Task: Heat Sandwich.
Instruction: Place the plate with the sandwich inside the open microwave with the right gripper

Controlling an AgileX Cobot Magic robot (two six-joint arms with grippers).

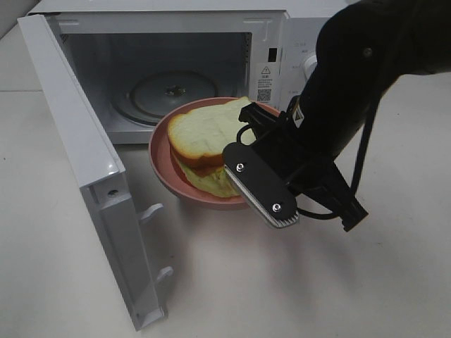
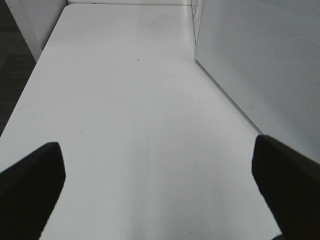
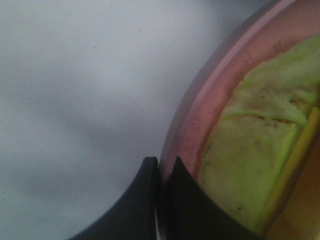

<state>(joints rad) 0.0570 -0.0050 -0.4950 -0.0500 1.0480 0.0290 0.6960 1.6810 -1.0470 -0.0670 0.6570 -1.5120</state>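
Soft, light sandwich (image 1: pixel 208 130) on a pink plate (image 1: pixel 161 151) at the open microwave's (image 1: pixel 282 42) mouth — too squashy to pinch, best carried by the plate's stiff rim, where the right gripper (image 3: pixel 160 167) is clamped — left gripper (image 2: pixel 160 175) gaping, empty.

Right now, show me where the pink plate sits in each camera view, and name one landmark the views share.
Exterior high: the pink plate is at centre, at the open microwave's mouth, carrying the sandwich.
Left wrist: not in it.
Right wrist: its rim curves away from the right gripper, whose shut fingertips clamp it.
Shared landmark: the white table, seen in all three.
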